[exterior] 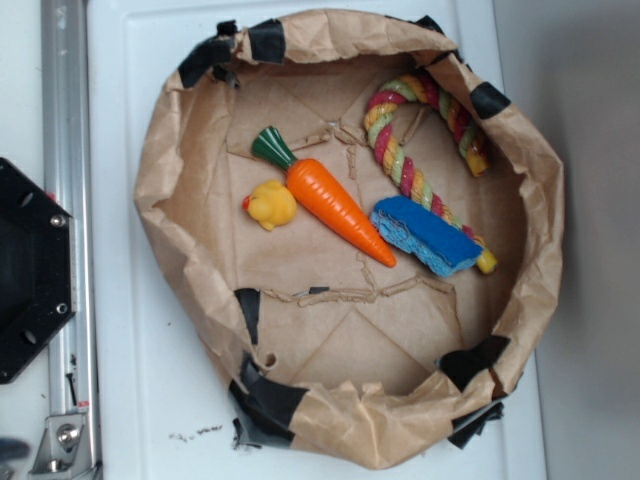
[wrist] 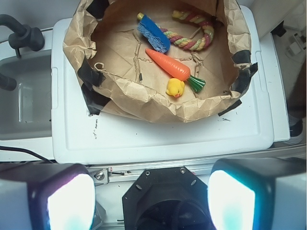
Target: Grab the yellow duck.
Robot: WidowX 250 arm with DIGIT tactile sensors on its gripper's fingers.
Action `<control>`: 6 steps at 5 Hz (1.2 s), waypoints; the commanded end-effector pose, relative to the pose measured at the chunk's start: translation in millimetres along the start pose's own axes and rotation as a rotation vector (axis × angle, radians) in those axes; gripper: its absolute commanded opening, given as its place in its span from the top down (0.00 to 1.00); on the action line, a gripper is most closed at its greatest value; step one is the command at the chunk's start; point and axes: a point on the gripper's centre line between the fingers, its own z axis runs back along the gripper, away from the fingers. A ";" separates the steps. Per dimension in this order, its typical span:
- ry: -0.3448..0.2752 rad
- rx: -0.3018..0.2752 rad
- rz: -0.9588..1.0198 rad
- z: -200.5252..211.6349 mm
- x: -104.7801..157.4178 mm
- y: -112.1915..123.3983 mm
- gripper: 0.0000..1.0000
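Note:
The yellow duck is a small lumpy toy with a red-orange beak. It lies on the floor of a brown paper basket, touching the left side of an orange carrot near its green top. My gripper shows only in the wrist view, open, its two pale glowing pads wide apart with nothing between them. It hovers over the black robot base, well back from the basket and the duck.
A blue sponge and a twisted yellow-red-green rope lie further inside the basket. The basket stands on a white lid. A metal rail and a grey sink with faucet border it.

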 end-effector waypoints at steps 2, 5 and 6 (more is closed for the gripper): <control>-0.159 -0.040 0.132 8.6 51.7 16.9 0.00; -0.041 -0.038 0.375 -131.4 106.0 36.7 0.00; -0.041 -0.038 0.375 -131.4 106.0 36.7 0.00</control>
